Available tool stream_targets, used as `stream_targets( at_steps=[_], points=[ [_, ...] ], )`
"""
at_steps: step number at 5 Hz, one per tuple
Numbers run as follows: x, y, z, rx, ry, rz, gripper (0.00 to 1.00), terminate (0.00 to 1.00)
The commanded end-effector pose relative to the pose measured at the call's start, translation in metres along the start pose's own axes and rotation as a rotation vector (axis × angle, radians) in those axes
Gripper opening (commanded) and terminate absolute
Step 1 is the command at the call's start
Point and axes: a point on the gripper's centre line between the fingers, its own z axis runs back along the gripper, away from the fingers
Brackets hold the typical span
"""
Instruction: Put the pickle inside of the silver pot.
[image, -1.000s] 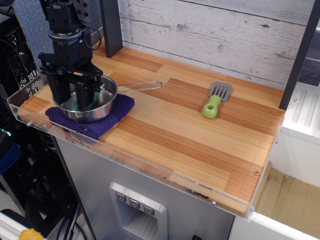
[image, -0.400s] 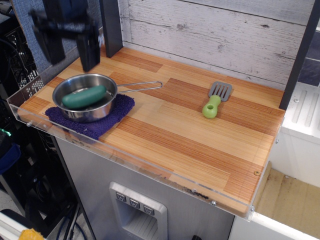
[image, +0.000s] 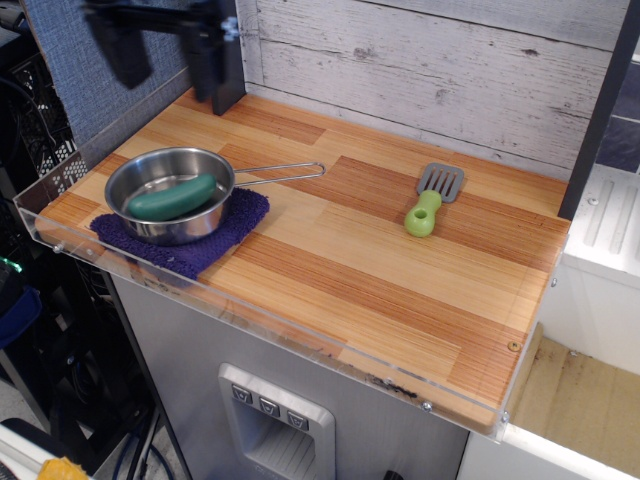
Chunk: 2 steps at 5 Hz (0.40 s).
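Currently gripper (image: 165, 55) hangs blurred at top left, fingers spread, holding nothing, well above the silver pot (image: 170, 195). Pickle (image: 172, 197) lies inside the pot, which sits on a purple cloth (image: 215, 240) near the table's clear left rim (image: 45, 185). Bare wood mid-table. Spatula (image: 432, 198) lies far right. No readable writing.

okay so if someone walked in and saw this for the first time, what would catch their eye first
Probably the silver pot on a purple cloth at the counter's left end, with the pickle lying inside it. Next, the lime-handled spatula alone toward the back right, and the blurred gripper raised at top left.
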Motion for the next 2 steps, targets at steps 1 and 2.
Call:
stream_targets(
  at_steps=[1,2],
  points=[
    [0.0001,-0.0020,0.0234,0.038,-0.068,-0.018,1.00,0.00],
    [0.0001,-0.0020,0.0234,0.038,-0.068,-0.018,1.00,1.00]
  ],
)
